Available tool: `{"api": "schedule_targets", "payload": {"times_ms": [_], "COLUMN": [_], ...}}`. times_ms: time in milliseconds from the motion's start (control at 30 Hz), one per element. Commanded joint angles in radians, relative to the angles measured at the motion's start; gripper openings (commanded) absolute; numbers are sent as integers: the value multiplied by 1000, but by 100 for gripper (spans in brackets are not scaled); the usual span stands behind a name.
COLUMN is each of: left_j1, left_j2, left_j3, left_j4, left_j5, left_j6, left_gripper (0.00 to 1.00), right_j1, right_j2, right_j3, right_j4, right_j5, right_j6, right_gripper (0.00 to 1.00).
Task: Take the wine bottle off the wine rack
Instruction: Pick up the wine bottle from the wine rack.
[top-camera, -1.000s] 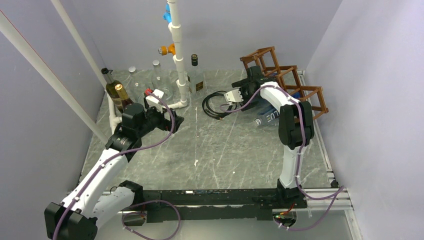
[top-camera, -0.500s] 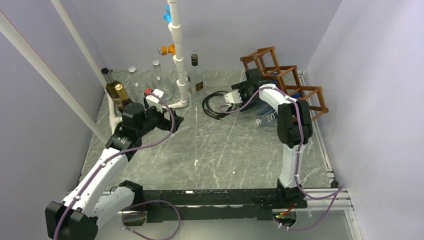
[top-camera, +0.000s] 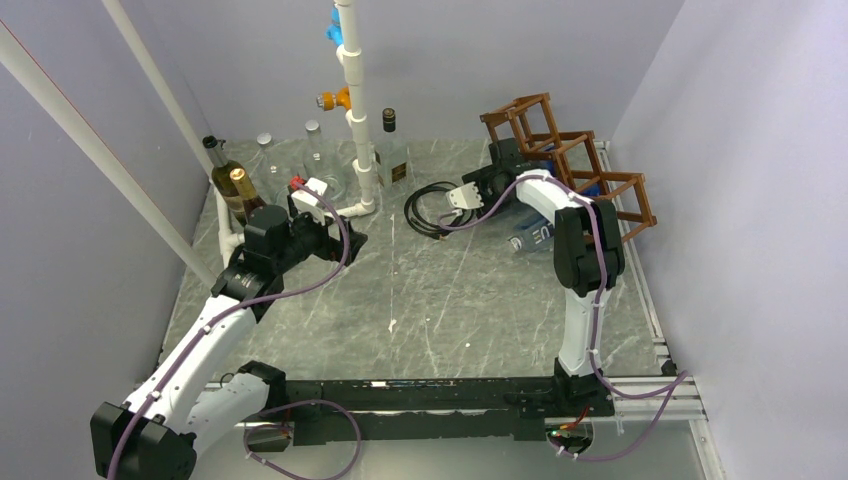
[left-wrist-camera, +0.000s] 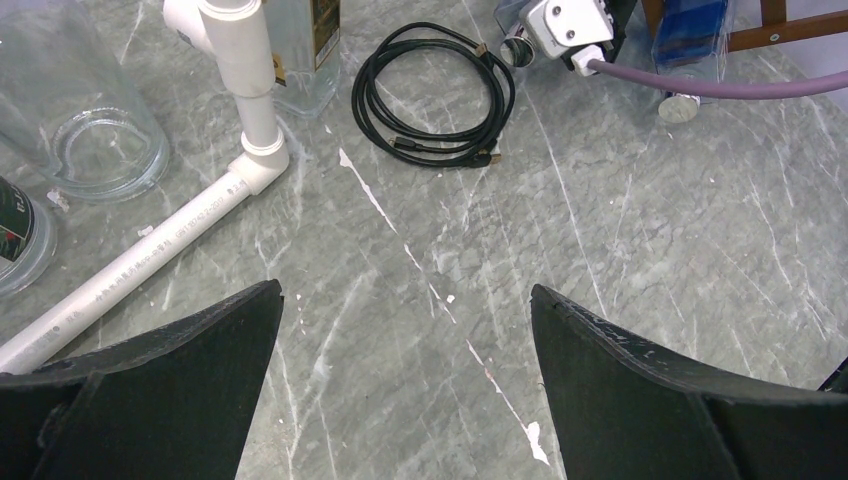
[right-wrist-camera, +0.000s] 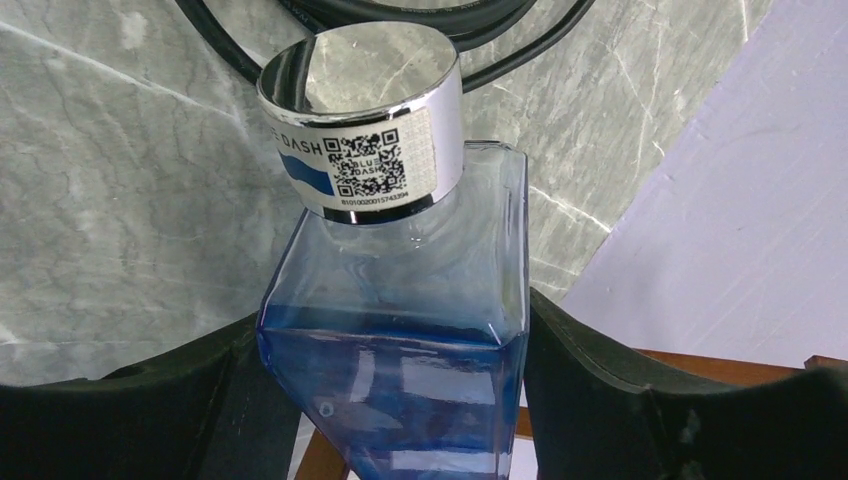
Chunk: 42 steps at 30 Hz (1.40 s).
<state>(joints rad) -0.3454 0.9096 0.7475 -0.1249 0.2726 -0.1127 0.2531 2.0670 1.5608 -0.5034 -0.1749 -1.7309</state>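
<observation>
Right gripper (right-wrist-camera: 392, 345) pinches the blue bottle (right-wrist-camera: 395, 290) at its shoulders. The bottle lies in the rack (top-camera: 600, 185). Left gripper (left-wrist-camera: 405, 330) is spread wide above the table (left-wrist-camera: 620, 250).

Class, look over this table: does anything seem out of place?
A black cable lies coiled loose on the table, just beyond the cap of the blue bottle by the rack. It serves no part of the task, so it looks stray.
</observation>
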Motion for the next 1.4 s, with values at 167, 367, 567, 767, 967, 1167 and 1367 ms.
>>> {"api": "schedule_targets", "payload": {"times_ms": [167,367,567,767,967,1167,1367], "left_j1": [6,8,9,9,11,14,16], "left_j2": [-3,-7,-14,-15,-15,-12,-6], "left_j3": [41,41,41,41,41,41,41], "left_j4": [22,21,19,19,19,20,22], "left_j5": [19,17,12,12,11,15,22], "left_j6": [13,13,16,16,16,16,16], "left_gripper": [100,100,100,100,99,99,99], "right_j1": [37,70,103,118,120,123,123], "right_j2": [-75,-114,-148,-171,-194,-229,-250], "right_j3": [-36,-43,-62,-60,-61,-87,-91], "right_j4": [-24,-29,-36,-62,-88,-84,-85], "right_j5": [11,0,-2,-35,-105,-150,-181], "right_j6": [22,72,124,187,248,292,321], "right_gripper": [13,3,0,0,0,0,0]}}
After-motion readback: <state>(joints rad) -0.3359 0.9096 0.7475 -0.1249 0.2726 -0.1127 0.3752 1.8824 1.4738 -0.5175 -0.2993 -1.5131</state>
